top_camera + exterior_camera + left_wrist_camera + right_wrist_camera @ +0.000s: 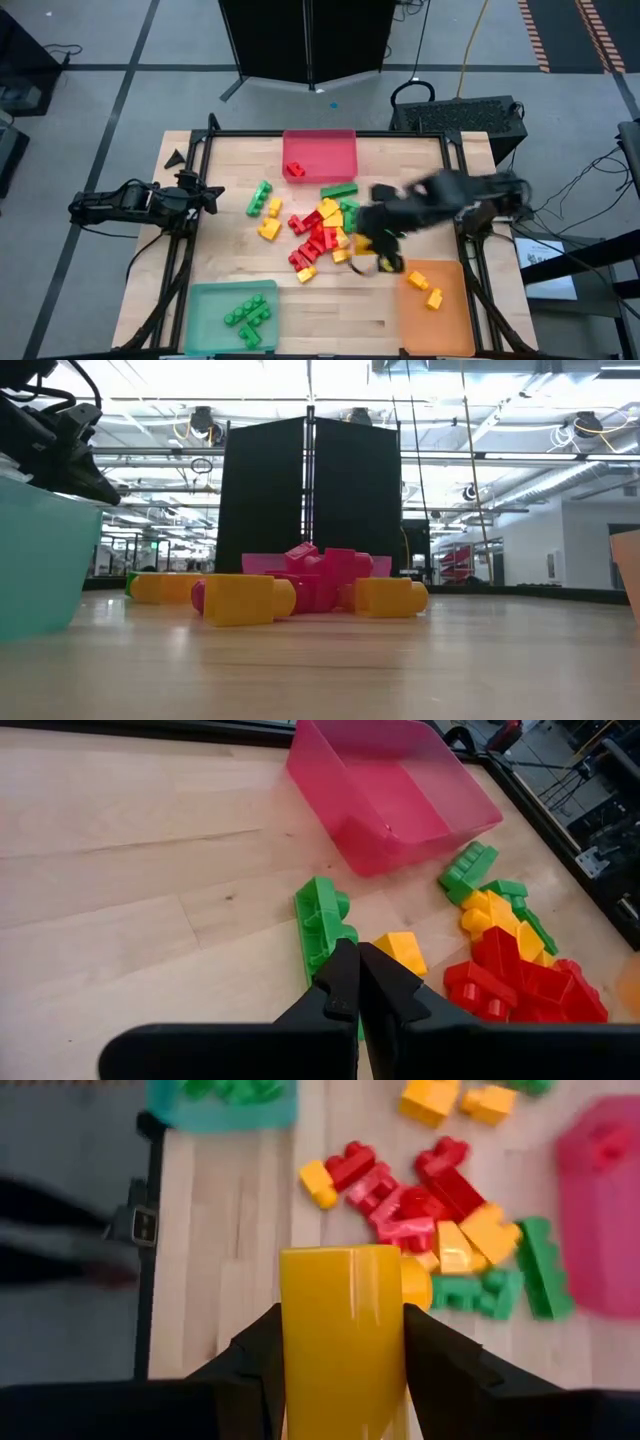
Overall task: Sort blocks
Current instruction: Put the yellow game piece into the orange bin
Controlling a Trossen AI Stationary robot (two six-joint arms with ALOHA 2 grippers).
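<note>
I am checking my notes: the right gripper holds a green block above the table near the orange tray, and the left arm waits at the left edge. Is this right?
Not quite: the block is yellow, not green. The right wrist view shows it clamped in the right gripper. The rest holds: the gripper is near the orange tray, and the left gripper waits at the left edge.

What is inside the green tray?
The green tray holds a few green blocks, bunched toward one side, with no other colour among them. They lie packed together, so an exact count is unclear, and whether any hides under another can't be seen.
</note>
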